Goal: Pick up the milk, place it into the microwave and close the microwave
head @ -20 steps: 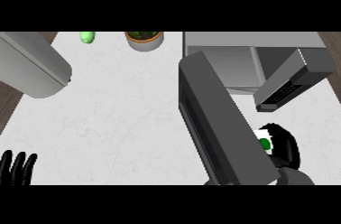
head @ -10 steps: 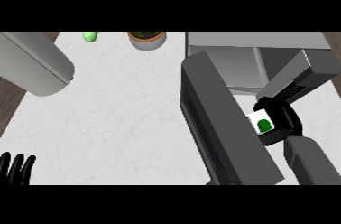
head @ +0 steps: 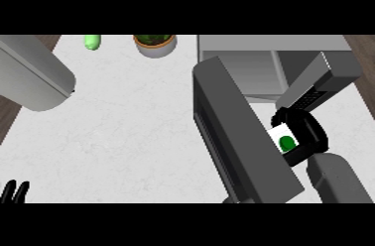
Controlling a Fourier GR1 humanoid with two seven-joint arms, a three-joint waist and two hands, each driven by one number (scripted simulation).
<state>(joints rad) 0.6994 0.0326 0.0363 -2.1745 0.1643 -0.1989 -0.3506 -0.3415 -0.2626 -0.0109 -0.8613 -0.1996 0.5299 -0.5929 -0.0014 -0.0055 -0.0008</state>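
The milk carton (head: 284,139), white with a green mark, is held in my right hand (head: 309,128), whose fingers curl round it. The hand is right of the open microwave door (head: 238,136), in front of the microwave's open cavity (head: 256,71). The microwave's control panel side (head: 319,86) slants just above the hand. Only the fingertips of my left hand (head: 15,191) show, resting at the lower left edge.
A large grey cylinder-like object (head: 33,76) lies at the left. A potted plant (head: 155,43) and a green item (head: 92,41) stand at the back of the white counter (head: 132,136).
My right hand has carried the milk carton upward and toward the microwave opening. The left hand has sunk lower in view.
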